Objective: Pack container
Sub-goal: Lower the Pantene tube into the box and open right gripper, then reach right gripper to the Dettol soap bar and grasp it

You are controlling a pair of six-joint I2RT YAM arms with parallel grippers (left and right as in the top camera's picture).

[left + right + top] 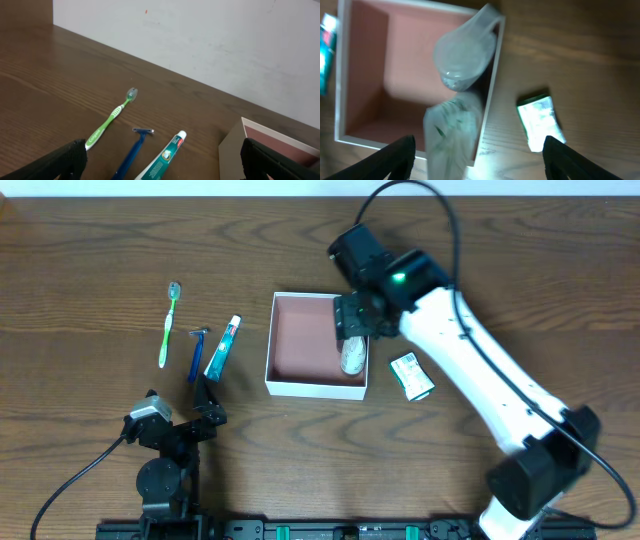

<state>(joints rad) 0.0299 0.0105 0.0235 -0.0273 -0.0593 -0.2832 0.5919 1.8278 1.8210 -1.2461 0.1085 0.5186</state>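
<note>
White-walled and reddish-pink inside, the container (300, 340) is sitting near the middle of the brown wooden desk (90, 250), open side up.

The right hand (357, 320) is hovering over the container's right edge. In the right wrist view its two dark fingers (395, 157) are standing wide apart, gripping nothing. Between and beyond them a clear tube (465, 55) is showing up blurred. From overhead, the tube is lying inside the box along its right wall. I cannot tell whether it is resting flat on the floor or leaning on the wall.

Just beside the container on its right, a green-and-white packet (411, 375) is lying on the desk, apart from the wall.

Well to the left of the container, three toiletries are lying side by side, each apart from the others:
- a green toothbrush (168, 328), farthest left, with its head pointing away from the robot
- a blue razor (197, 352) in the middle
- a toothpaste tube (223, 346), nearest the box, with its white cap pointing away from the robot

The left hand (208, 398) is hanging low near the desk's front edge, just short of the razor and toothpaste. Its fingers (65, 160) are also spread wide.
</note>
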